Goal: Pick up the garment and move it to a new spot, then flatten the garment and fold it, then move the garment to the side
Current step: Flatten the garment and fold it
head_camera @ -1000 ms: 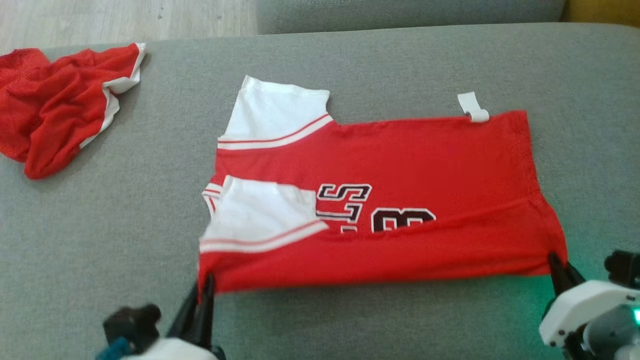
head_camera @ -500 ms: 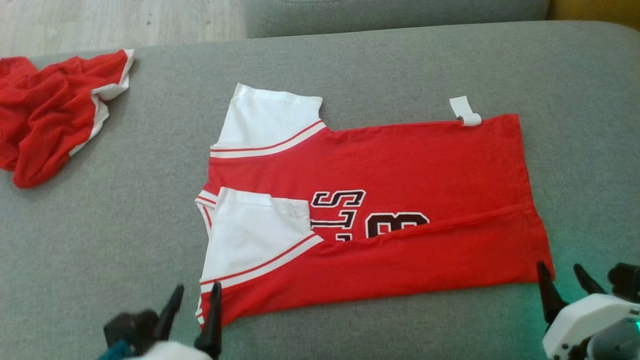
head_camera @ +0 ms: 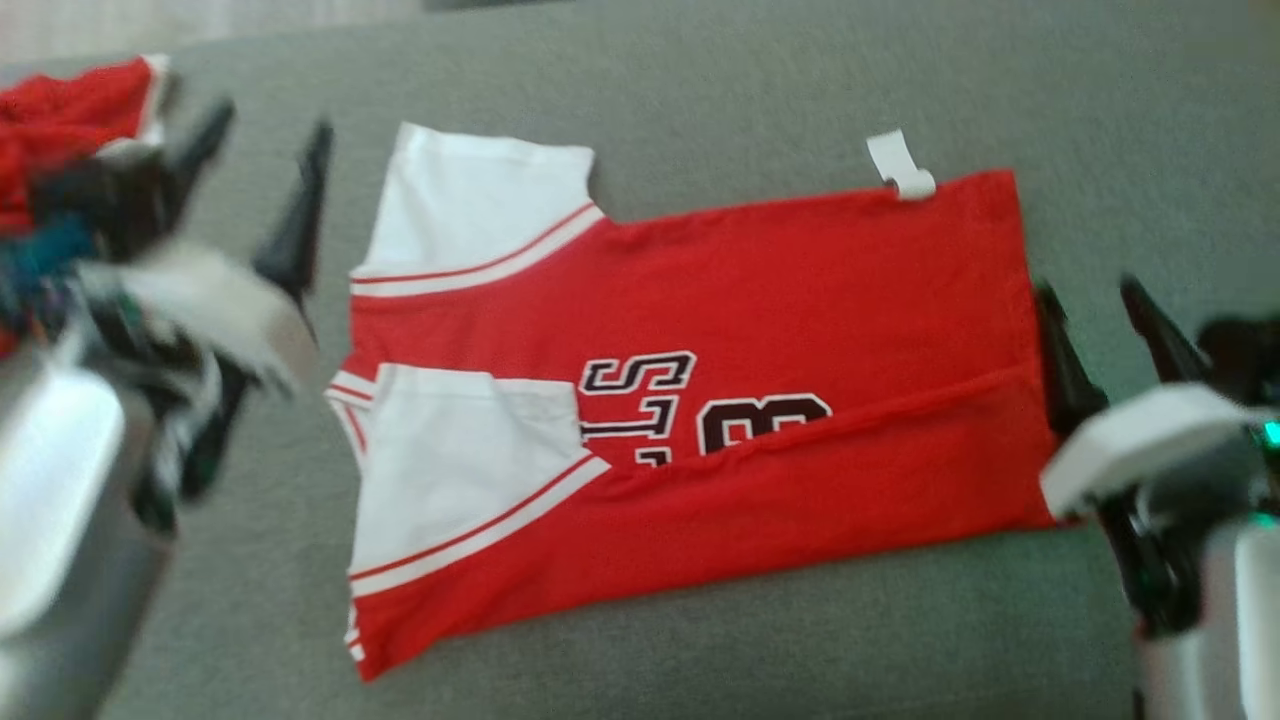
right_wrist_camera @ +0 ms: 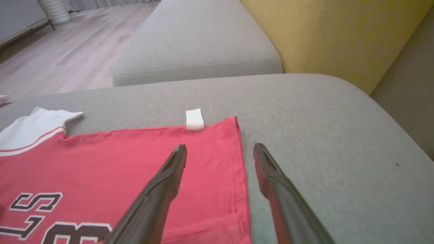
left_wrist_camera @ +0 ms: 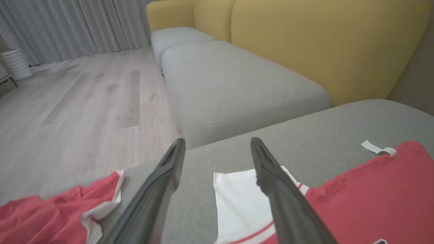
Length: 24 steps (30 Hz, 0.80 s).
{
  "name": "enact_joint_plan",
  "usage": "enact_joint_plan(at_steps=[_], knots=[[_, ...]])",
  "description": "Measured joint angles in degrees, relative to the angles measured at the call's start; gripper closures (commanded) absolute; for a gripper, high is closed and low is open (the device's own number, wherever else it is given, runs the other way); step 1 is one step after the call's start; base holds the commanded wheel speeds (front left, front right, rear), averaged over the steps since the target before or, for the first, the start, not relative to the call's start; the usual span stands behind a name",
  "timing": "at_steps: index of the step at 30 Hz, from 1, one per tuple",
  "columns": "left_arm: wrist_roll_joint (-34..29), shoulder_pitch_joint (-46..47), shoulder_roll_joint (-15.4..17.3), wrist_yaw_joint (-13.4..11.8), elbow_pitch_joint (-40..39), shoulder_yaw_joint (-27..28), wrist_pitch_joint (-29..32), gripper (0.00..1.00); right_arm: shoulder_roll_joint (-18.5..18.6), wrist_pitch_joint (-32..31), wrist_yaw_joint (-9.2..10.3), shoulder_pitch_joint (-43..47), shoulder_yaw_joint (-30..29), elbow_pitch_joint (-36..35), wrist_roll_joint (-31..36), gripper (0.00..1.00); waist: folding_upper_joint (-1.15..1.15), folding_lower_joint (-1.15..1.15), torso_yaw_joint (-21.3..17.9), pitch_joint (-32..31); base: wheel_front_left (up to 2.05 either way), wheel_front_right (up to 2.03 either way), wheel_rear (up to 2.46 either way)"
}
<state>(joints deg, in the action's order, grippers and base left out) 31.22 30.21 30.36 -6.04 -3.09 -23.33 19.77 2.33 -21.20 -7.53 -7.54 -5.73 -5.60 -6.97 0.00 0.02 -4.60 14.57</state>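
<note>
Place: a home living room, by its furnishing.
Seating: broad grey seat cushions (left_wrist_camera: 237,88) and tall yellow backrests (left_wrist_camera: 322,44), upholstered in fabric.
Floor: pale wood planks (left_wrist_camera: 84,101) beside the seating.
Window side: grey curtains (left_wrist_camera: 67,30) hanging to the floor.
Corner: a white ribbed cylinder (left_wrist_camera: 16,62) stands by the curtains.
Laundry: a red and white jersey (head_camera: 750,300) lies spread on one grey cushion.
</note>
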Motion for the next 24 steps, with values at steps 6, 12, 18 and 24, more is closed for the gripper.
enact_joint_plan(at_steps=[6,12,18,24], knots=[[0.00,10.48,0.37,4.77,10.74,-1.86,6.47,0.00,0.09,0.07,0.00,-6.14,4.67,1.70,0.00,0.00,0.00,0.00,-3.30,4.32,0.00,0.00,0.00],[0.04,14.29,0.78,6.57,18.80,-3.24,11.26,0.00,0.19,0.63,0.00,-10.07,7.10,2.86,-0.02,0.00,0.00,0.00,-6.92,8.52,0.00,0.00,0.00],[0.00,17.43,2.55,6.97,23.25,-3.18,13.66,0.00,0.22,1.56,0.00,-12.32,8.51,3.35,-0.62,0.00,0.00,0.00,-10.14,12.26,0.00,0.00,0.00],[0.23,17.72,2.77,7.05,24.60,-3.30,16.06,0.00,0.22,2.13,0.00,-12.51,8.68,4.35,-0.71,0.00,0.00,-0.01,-11.78,14.50,0.00,0.00,0.00]])
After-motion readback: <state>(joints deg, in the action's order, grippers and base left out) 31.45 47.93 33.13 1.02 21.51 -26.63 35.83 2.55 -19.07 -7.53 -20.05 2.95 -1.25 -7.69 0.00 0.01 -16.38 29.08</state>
